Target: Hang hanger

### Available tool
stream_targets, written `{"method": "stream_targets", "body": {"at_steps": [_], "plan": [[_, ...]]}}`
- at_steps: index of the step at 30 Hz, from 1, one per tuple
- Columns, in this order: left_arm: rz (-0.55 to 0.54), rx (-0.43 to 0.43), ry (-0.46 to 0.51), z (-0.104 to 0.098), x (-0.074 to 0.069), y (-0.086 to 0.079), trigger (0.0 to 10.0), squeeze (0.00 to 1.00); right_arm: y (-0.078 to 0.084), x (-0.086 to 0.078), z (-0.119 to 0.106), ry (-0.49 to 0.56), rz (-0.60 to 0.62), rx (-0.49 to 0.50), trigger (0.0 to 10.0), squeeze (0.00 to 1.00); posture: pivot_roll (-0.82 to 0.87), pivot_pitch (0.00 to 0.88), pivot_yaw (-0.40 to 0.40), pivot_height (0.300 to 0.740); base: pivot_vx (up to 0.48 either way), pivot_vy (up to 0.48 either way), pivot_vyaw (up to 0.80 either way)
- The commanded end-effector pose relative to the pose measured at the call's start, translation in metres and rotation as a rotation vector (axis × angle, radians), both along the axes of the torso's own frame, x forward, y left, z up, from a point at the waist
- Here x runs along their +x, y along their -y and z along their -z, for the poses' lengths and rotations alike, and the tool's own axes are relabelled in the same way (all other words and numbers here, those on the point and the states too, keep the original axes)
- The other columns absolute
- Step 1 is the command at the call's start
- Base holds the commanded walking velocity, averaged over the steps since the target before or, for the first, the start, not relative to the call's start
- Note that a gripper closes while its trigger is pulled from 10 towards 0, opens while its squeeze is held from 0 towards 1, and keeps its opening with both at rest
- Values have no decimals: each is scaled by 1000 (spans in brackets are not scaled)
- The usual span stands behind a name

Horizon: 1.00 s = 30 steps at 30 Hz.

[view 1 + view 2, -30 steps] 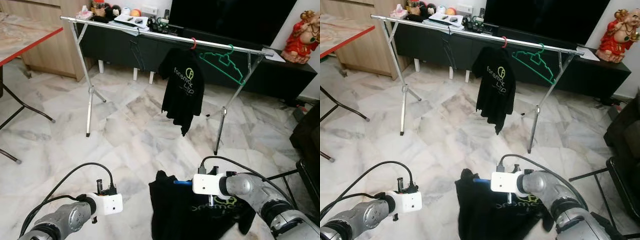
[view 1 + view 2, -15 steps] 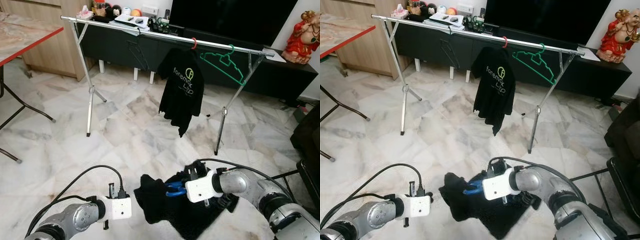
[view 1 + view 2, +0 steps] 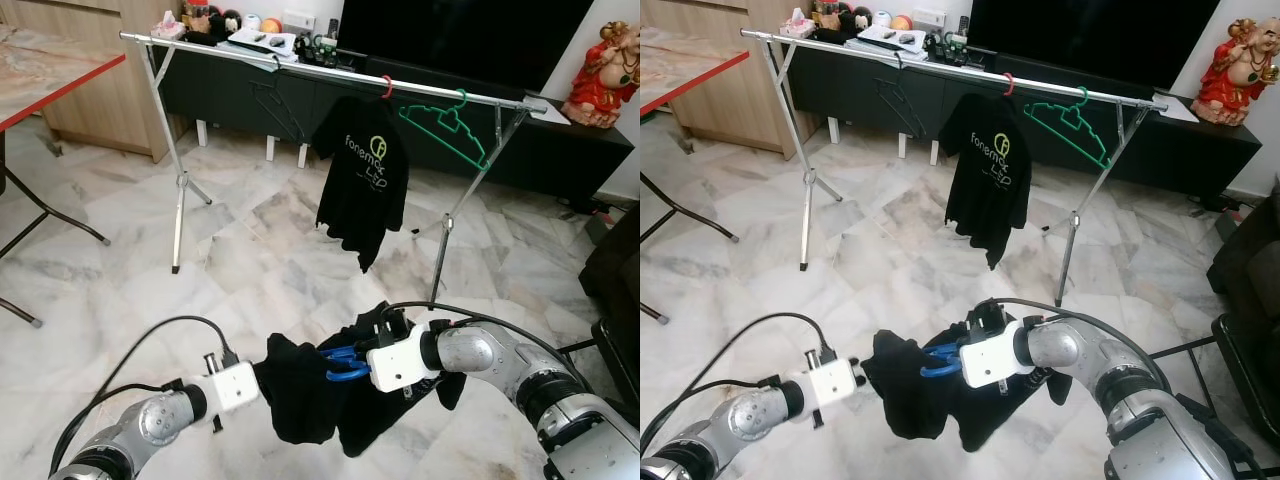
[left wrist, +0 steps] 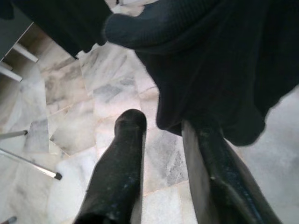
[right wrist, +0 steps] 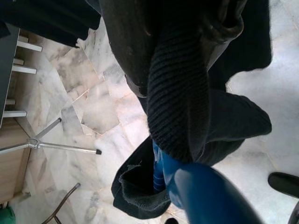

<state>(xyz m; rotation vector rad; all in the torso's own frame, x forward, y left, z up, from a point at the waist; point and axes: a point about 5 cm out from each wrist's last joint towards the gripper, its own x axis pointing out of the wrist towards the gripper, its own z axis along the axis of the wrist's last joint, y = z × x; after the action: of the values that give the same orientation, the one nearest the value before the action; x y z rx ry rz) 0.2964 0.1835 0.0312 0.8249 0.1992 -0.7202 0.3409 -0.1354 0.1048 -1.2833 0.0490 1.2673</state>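
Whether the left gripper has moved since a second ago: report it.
Yes. Against the steady clothes rack, the left gripper has moved up and toward the robot's right, reaching the black shirt at the right gripper.

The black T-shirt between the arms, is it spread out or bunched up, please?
Bunched up: the black T-shirt hangs crumpled around the blue hanger at the right tool.

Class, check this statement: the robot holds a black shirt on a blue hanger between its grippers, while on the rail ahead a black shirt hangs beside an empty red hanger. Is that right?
Not quite. The empty hanger on the rail is green, not red, as the left eye view shows. The rest stands: the hung shirt is black, and the black shirt on its blue hanger is between the left gripper and right gripper.
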Motion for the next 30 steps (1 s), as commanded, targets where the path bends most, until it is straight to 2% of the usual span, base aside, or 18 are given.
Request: {"method": "stream_targets", "body": {"at_steps": [1, 7, 12, 16, 19, 20, 22, 23, 24, 30], "plan": [[4, -9, -24, 4, -3, 2, 10000, 1000, 4, 6, -13, 36, 2, 11, 10000, 0, 1, 61, -177, 740, 0, 0, 0], [6, -8, -73, 11, -8, 3, 10000, 1000, -4, 9, -23, 57, -18, 62, 10000, 0, -1, 49, -174, 740, 0, 0, 0], [10, -11, -78, 12, -8, 7, 10000, 1000, -9, 10, -31, 65, -43, 102, 10000, 0, -5, 43, -173, 740, 0, 0, 0], [-6, 9, -52, 11, -5, 9, 10000, 1000, -12, 9, -35, 66, -65, 122, 10000, 0, -9, 41, -174, 740, 0, 0, 0], [-57, 28, -13, 8, 0, 7, 10000, 1000, -12, 9, -37, 62, -80, 127, 10000, 0, -14, 42, -175, 740, 0, 0, 0], [-78, 34, 0, 7, 2, 6, 10000, 929, -12, 9, -38, 60, -83, 127, 10000, 0, -15, 43, -176, 740, 0, 0, 0], [-99, 34, 9, 6, 4, 4, 10000, 894, -12, 9, -38, 59, -83, 125, 10000, 0, -15, 43, -176, 740, 0, 0, 0], [-138, 28, 19, 4, 6, 0, 10000, 506, -10, 9, -38, 57, -79, 120, 10000, 0, -16, 50, -179, 740, 0, 0, 0], [-162, 31, 25, 3, 7, -4, 10000, 0, -8, 9, -37, 57, -73, 114, 10000, 0, -16, 50, -179, 740, 0, 0, 0], [-206, 55, 17, 6, 4, -15, 10000, 0, -3, 10, -34, 62, -53, 78, 10000, 0, -10, 61, -184, 740, 0, 0, 0]]}}
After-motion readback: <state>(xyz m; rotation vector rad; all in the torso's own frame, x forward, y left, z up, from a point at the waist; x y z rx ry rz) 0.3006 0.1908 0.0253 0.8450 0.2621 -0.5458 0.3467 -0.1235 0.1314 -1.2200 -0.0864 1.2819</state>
